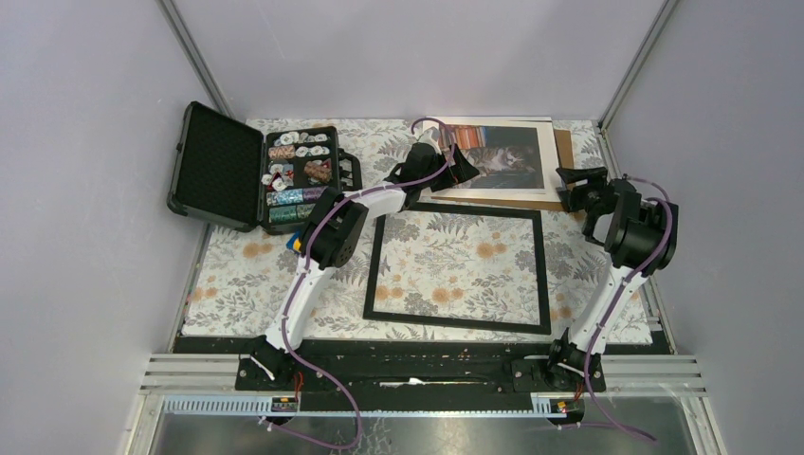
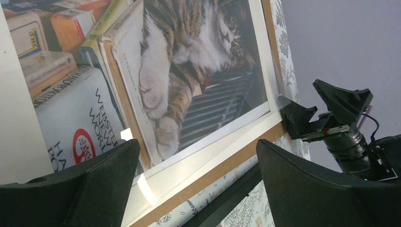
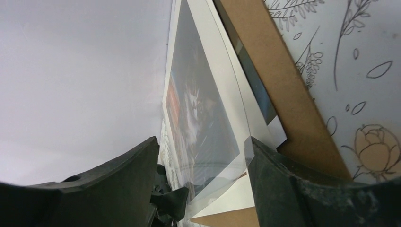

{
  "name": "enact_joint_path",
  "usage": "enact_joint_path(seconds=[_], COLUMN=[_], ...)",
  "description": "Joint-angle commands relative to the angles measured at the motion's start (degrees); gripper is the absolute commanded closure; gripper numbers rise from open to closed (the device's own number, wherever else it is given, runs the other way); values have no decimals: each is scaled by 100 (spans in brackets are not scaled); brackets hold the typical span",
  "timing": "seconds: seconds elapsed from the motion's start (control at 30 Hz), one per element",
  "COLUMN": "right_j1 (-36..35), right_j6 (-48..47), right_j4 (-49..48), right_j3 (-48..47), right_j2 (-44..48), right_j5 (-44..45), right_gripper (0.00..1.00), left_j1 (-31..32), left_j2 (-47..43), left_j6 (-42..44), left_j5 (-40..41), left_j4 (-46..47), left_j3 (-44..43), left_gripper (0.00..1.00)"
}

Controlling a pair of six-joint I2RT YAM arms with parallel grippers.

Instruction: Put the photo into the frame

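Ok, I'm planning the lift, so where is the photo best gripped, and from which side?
Probably its near right corner, coming in from the right. The photo lies flat on the brown board, so only a thin edge can be pinched. That corner sits between the open fingers of the right tool, and seems slightly raised off the board.

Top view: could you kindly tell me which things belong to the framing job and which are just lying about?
Job: photo, frame, cream mat, brown backing board.
Lying about: black case, chips inside it.
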State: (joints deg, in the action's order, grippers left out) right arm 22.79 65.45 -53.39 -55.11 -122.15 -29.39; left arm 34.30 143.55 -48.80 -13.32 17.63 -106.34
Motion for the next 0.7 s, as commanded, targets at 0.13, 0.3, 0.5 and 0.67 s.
enact_joint_path(seconds=[0.13,0.3,0.5,0.67], right_j1=[-250,-390,-365,-271], right_j6=[513,335,1,160], right_j4=[-1148,-1167,-1184,-957], right_j3=[-245,-252,243,258], right_j2=[-417,-463,54,374], right_j5=[383,689,1149,1079], right_gripper=[35,57,100,100], left_j1=[-12,-4,54,65], left_j2=[116,80,-321,-890], left_j6=[-86,-67,706,1569], left_j5=[-129,-98,-272,-478], left_j4=[149,170,524,651], left_j3=[57,74,281,398], left_gripper=[1,1,1,1])
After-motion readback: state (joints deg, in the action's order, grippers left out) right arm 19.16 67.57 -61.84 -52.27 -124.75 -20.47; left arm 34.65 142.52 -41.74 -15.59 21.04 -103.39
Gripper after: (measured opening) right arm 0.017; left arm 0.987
